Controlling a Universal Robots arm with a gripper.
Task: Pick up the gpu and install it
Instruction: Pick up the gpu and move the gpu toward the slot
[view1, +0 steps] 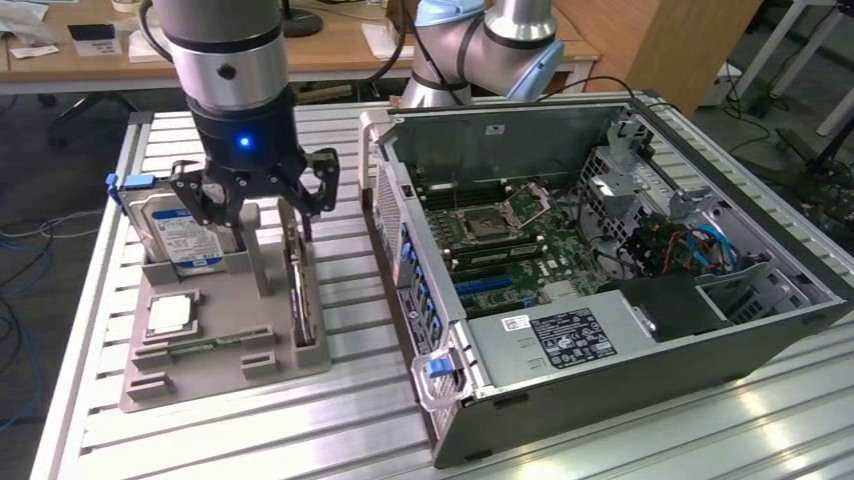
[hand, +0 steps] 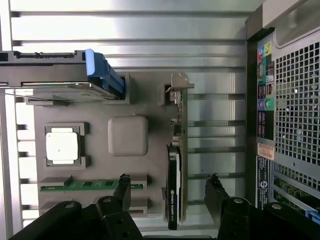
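Slatted metal table (view1: 360, 420) holds a grey tray (view1: 227, 355), on the exterior view's left of the open computer case (view1: 641, 370). I see the gpu (hand: 175, 170) standing on edge in that tray, unlifted. My gripper (view1: 267, 215) hovers above it, jaws wide on either side, touching nothing. Nothing is installed yet.

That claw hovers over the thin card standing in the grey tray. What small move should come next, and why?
Probably lower straight down. The open gripper straddles the thin dark-green circuit card with silver bracket, standing on edge in the grey plastic holder, but seems above it, not touching.
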